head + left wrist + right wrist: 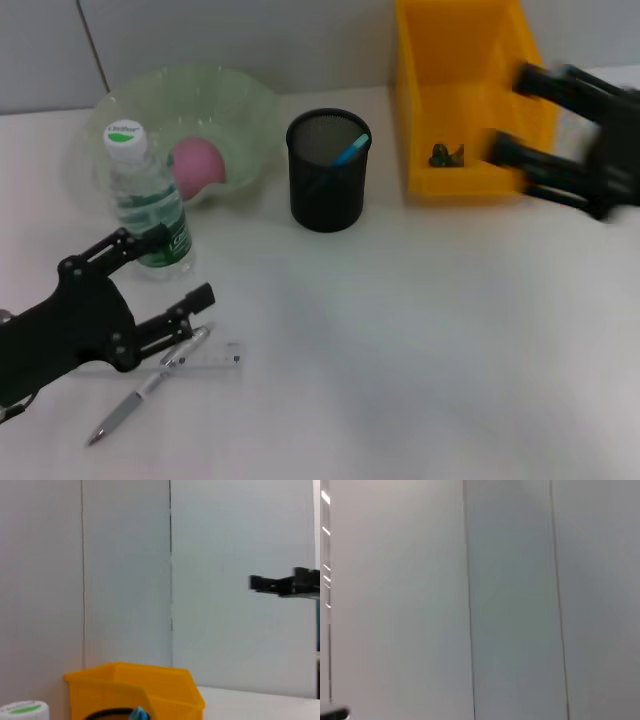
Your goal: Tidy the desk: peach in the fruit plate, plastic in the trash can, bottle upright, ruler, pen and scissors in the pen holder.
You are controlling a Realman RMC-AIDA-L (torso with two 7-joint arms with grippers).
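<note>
Black left gripper (170, 275) sits low at the near left of the desk (420, 330), jaws spread and holding nothing. One finger (195, 298) reaches over the ruler; the other finger (105, 248) lies close to the bottle.

Ruler (215, 358): clear, flat on the desk, just under and beside the left gripper's lower finger.
Pen (140, 392): silver, flat on the desk, slanting from the ruler toward the near left. Its upper end overlaps the ruler.
Bottle (145, 200): upright, white cap, green label, standing in front of the plate's left side. In the left wrist view only its cap (22, 710) shows.
Plate (240, 100): pale green, translucent, at far left by the wall.
Peach (197, 165): pink, inside the plate, just behind and right of the bottle.
Holder (328, 190): black mesh cup, mid desk, right of the plate. A blue item (350, 150) leans inside against its right rim; cannot tell what it is.
Bin (465, 100): yellow, far right of centre, right of the holder. A small dark scrap (446, 155) lies on its floor.
Right gripper (510, 115): black, raised at the bin's right side, jaws apart, nothing held.

Right wrist view: grey wall panels only.
</note>
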